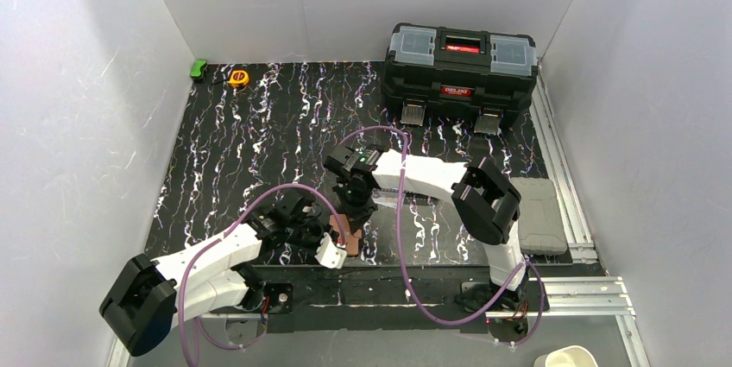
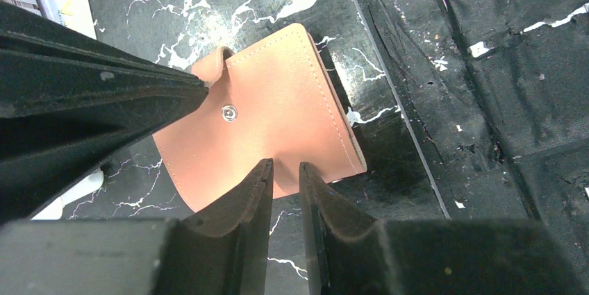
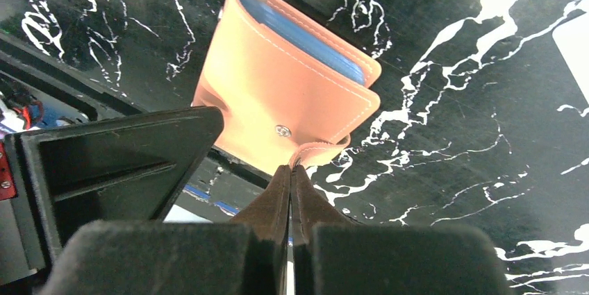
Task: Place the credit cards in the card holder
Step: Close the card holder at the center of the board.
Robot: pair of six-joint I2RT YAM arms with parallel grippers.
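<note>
Holder point(image 3: 278, 80) at 6 o'clock on the surface point(image 1: 259, 142), tab point(image 3: 321, 148) unsnapped.
The right end effector point(image 3: 292, 169) is pressed together at the tab (no catch can be confirmed); the left end effector point(image 2: 285, 170) is narrowly spread at the holder's edge. A slipped tab could let the holder be dragged and the blue card point(image 3: 305, 35) spilled.

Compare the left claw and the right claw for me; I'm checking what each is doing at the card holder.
The left claw stands narrowly open; the right claw is fully shut. The left claw sits over the card holder's plain edge, while the right claw's tips meet its snap tab. Both are low over the same holder, on opposite sides.
</note>
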